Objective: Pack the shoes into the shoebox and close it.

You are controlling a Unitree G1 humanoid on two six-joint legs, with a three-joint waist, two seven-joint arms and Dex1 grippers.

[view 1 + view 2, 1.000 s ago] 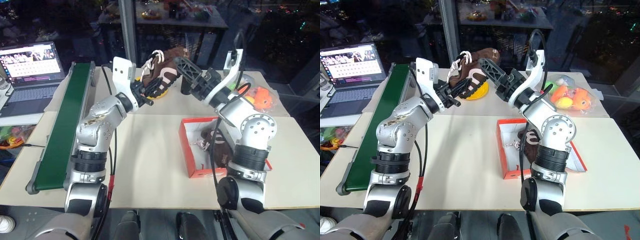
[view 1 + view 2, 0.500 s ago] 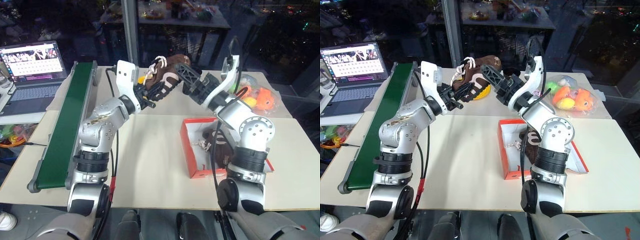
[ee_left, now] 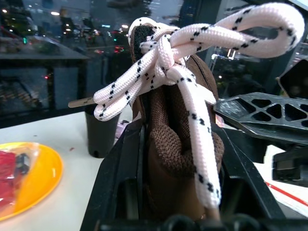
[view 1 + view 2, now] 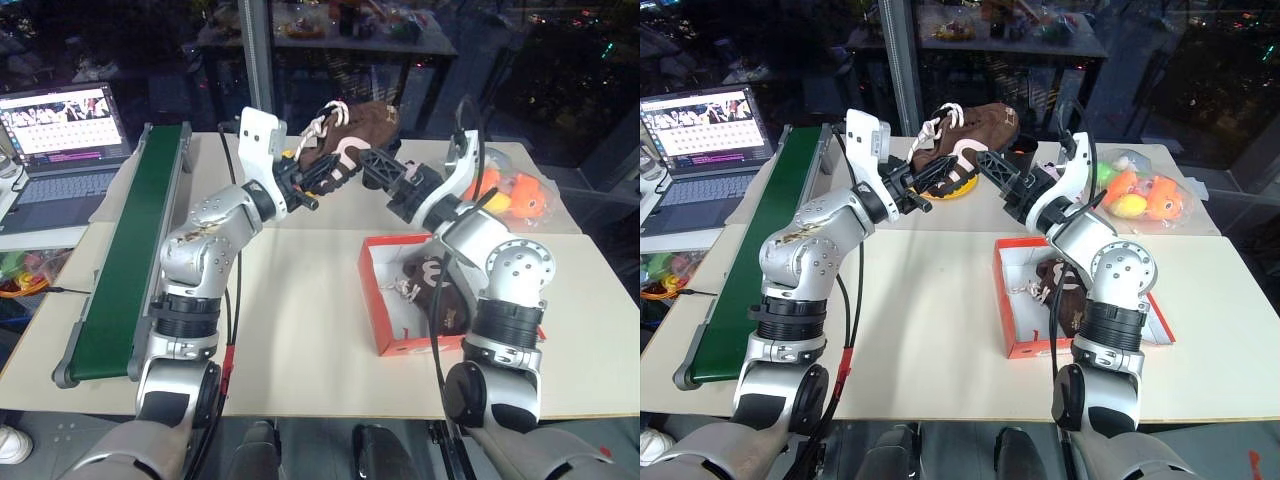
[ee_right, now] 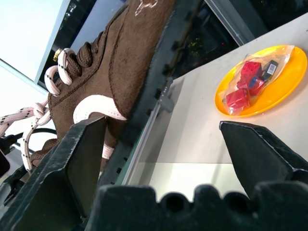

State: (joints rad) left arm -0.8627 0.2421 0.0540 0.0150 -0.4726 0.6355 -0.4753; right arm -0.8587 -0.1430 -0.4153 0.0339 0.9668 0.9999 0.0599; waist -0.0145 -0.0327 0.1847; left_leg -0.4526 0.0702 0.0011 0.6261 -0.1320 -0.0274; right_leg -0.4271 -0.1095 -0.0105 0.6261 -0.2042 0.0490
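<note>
My left claw [image 4: 318, 186] pinches a brown shoe [image 4: 352, 133] by its heel, holding it in the air above the table [image 4: 300, 300]. My right claw [image 4: 372, 168] is spread wide beside it. The other shoe [image 4: 432, 292] lies in the open shoebox [image 4: 375, 300].

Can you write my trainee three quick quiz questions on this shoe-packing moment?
1. True or false: the left claw is shut on the raised brown shoe.
2. Where does the other shoe lie? A) on the green conveyor B) inside the shoebox C) on the yellow plate
3. Fill in: the right claw stands ___ beside the raised shoe.

Key: 1 true; 2 B; 3 open. The conveyor and the yellow plate hold no shoe.
</note>
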